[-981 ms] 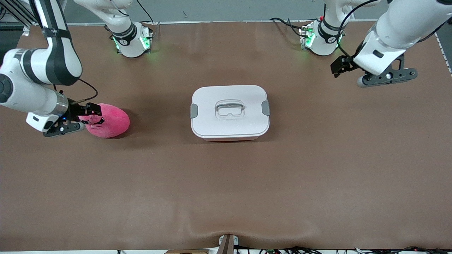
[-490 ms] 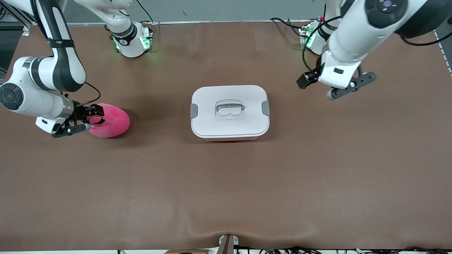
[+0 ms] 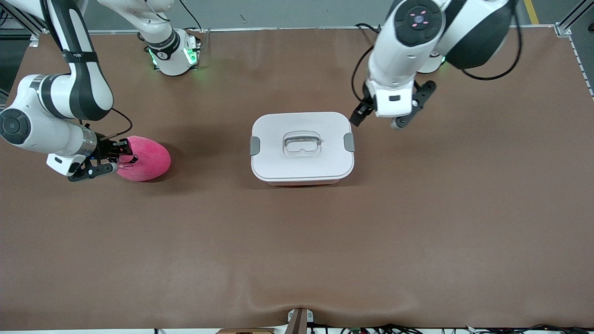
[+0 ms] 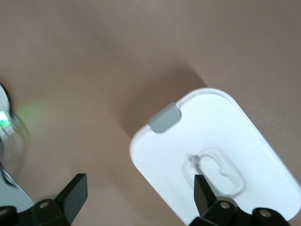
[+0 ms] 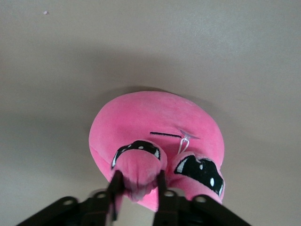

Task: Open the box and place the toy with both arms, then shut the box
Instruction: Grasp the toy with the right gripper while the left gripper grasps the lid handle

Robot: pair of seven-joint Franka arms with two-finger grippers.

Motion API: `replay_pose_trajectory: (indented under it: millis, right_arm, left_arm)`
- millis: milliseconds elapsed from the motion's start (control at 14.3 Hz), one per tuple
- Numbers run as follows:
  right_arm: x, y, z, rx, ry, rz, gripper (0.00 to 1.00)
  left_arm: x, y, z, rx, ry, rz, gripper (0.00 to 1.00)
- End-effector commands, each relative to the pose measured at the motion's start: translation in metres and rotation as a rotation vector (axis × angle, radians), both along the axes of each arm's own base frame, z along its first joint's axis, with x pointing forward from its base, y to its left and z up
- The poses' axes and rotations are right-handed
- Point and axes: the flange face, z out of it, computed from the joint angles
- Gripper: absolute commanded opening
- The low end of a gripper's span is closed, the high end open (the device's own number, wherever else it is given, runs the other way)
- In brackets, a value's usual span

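The white box [image 3: 278,162] stands shut in the middle of the table, with its lid on and grey clips [image 3: 349,141] at both ends. It also shows in the left wrist view [image 4: 225,136]. My left gripper [image 3: 361,113] is open and empty, over the box's corner at the left arm's end; in its own view [image 4: 138,202] one finger is over the lid. The pink toy [image 3: 148,160] lies toward the right arm's end. My right gripper [image 3: 121,153] is shut on the toy's [image 5: 155,122] snout; the fingers [image 5: 161,186] pinch it from both sides.
The right arm's base [image 3: 174,55] stands with green lights at the table's edge farthest from the front camera. The brown mat [image 3: 297,241] runs bare from the box to the edge nearest the front camera, where cables lie.
The left arm swung from its end of the table to the box's corner. The right gripper's fingers closed in on the toy's snout; the toy and box stayed put.
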Motion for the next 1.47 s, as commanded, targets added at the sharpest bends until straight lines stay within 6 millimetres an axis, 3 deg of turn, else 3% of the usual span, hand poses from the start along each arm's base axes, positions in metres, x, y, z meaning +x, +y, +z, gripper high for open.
replay_pose_trajectory:
  millis: [0,210,420,561,701,911,1191,1401]
  right_arm:
    - [-0.002,0.000,0.005,-0.005,-0.005,0.020,0.00]
    - [0.001,-0.001,0.027,0.004,-0.036,0.079,0.00]
    - [0.004,-0.007,0.063,0.010,-0.017,0.083,0.00]
    - [0.008,-0.003,0.082,0.015,-0.011,0.095,0.00]
    - [0.010,0.001,0.102,0.021,-0.005,0.119,0.00]
    - [0.017,0.007,0.139,0.050,-0.020,0.237,0.00]
    - [0.018,0.015,0.171,0.044,-0.028,0.239,0.00]
    - [0.013,0.015,0.181,0.047,-0.011,0.246,0.00]
  left_arm:
    - [-0.010,-0.049,-0.025,0.018,-0.024,0.196,1.00]
    - [-0.019,-0.081,-0.060,0.061,-0.048,0.316,0.98]
    - [-0.014,-0.099,-0.075,0.041,-0.118,0.502,0.90]
    - [-0.026,-0.119,-0.092,0.056,-0.153,0.529,0.87]
    - [-0.024,-0.121,-0.108,0.093,-0.187,0.563,0.85]
    - [-0.025,-0.122,-0.109,0.095,-0.188,0.564,0.81]
    - [-0.017,-0.123,-0.119,0.081,-0.183,0.576,0.73]
    - [-0.017,-0.132,-0.128,0.046,-0.186,0.612,0.71]
